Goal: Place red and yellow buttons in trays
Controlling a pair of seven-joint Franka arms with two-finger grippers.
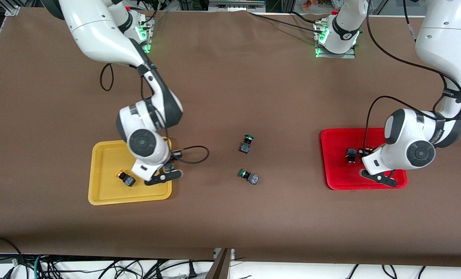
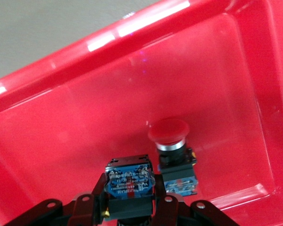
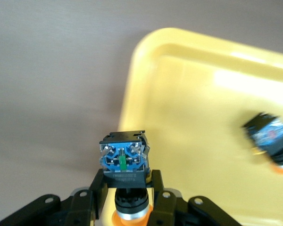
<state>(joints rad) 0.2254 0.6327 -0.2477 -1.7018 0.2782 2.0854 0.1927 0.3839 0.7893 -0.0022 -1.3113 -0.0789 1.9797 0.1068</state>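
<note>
1. While the right gripper (image 3: 127, 207) clenches a yellow button (image 3: 124, 162) over the yellow tray (image 1: 110, 193), another yellow button (image 1: 125, 178) lies inside, toward the desk's right-arm end.
2. Over the red tray (image 2: 61, 94), toward the left-arm end, the left gripper (image 2: 130, 207) clenches a red button (image 2: 129, 186) beside another red button (image 2: 172, 146).

Brown table (image 1: 230, 89), two green-capped switches lying on it mid-table between the two grippers and apart from both, one switch (image 1: 246, 143) farther from the front camera, the other (image 1: 249, 176) nearer, tangled cables (image 1: 98, 267) below the table's near edge
</note>
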